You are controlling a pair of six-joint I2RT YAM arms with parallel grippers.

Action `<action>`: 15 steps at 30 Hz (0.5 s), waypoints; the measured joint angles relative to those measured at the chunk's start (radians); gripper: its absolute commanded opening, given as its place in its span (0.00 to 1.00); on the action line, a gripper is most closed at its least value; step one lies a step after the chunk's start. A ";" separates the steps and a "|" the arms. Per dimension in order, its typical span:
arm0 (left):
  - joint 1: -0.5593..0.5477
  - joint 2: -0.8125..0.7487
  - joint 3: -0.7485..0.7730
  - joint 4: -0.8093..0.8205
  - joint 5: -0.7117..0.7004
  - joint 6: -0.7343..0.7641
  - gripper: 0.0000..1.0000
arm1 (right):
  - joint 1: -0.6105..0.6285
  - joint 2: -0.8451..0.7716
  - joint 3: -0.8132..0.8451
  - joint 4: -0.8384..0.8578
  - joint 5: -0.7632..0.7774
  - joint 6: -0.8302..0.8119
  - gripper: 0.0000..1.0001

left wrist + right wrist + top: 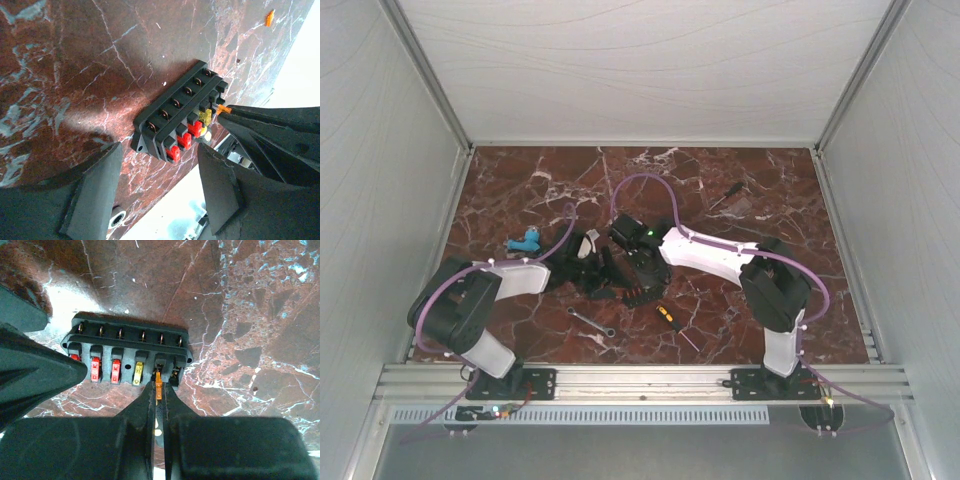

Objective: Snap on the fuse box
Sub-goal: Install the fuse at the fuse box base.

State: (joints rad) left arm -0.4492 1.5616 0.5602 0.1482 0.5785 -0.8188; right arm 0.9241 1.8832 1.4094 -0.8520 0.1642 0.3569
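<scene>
Roughly at the middle of the red-brown marbled tabletop (540,190) lies the small black rectangular plastic fuse box (130,340), flat, with its slots facing up and uncovered. Seen from the right wrist, its near row holds three red fuses (95,371) and, next to them, one yellow fuse (138,374). The right gripper (158,392) has its fingers pressed together on a small orange fuse (158,381), whose end is at the fifth slot of that row, just beside the yellow one; whether it is seated in the slot cannot be told. The left gripper (160,150) is spread wide, and its two dark fingers (95,190) frame the short end of the box on the red-fuse side; contact with the box cannot be made out. A second orange fuse (270,18) lies loose on the tabletop, well apart from the box. In the overhead view a silver wrench (591,322) and a yellow-and-black screwdriver (670,320) lie on the side of the box nearer the arm bases, a light blue object (525,240) lies to the left, and a slim dark tool (725,196) lies towards the far right corner.
</scene>
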 measured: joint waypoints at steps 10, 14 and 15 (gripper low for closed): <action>-0.006 0.000 -0.001 0.000 0.000 -0.004 0.63 | 0.001 0.003 0.000 0.000 0.014 0.001 0.00; -0.010 0.000 -0.001 0.000 0.000 -0.005 0.63 | 0.001 0.003 0.000 0.000 0.013 0.005 0.00; -0.010 0.000 -0.001 0.000 0.000 -0.005 0.63 | 0.001 0.003 0.000 0.000 0.013 0.005 0.00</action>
State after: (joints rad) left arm -0.4595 1.5616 0.5591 0.1482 0.5789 -0.8234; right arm 0.9249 1.8862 1.4094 -0.8516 0.1776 0.3622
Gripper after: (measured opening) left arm 0.626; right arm 0.009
